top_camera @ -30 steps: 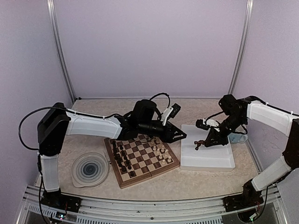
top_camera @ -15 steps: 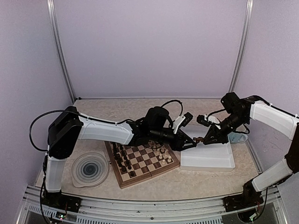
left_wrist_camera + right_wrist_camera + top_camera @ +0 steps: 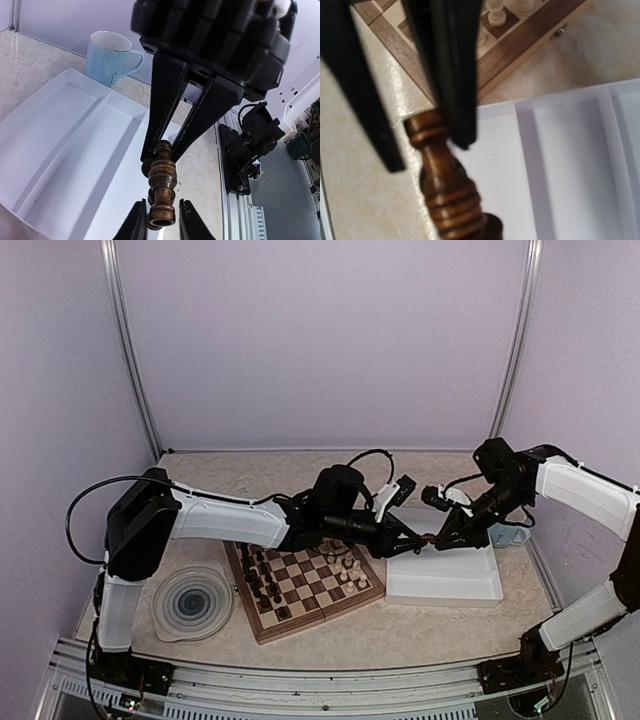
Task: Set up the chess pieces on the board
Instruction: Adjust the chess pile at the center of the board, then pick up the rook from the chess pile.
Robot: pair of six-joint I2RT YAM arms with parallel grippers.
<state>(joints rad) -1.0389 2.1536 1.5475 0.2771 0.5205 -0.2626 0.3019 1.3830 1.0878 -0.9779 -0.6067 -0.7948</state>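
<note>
**Dark piece pinched by right gripper, left gripper's fingers flanking its base**

In the top view I see both arms meeting right of centre, over the left part of the white tray (image 3: 445, 580). The right gripper (image 3: 429, 156) is clamped on the knobbed top of a dark brown piece (image 3: 161, 185). In the right wrist view the base sits between the left gripper's two black fingers and the body runs off to the lower centre of the frame. The piece is held in the air, above the tray's left part.

The left gripper (image 3: 161, 206) comes at the same piece from the opposite end. In the left wrist view its two fingertips sit bottom centre, one on each side of the piece's base and very close to it. I can't tell whether they press on the wood or only stand beside it.

The other pieces are on the board: dark pieces (image 3: 262, 580) along its left side and cream pieces (image 3: 350, 570) toward its right side. A pale blue mug (image 3: 107, 57) stands beyond the tray, upper left of the left wrist view. A swirl plate (image 3: 192, 602) lies left of the board, apart from both grippers.
</note>
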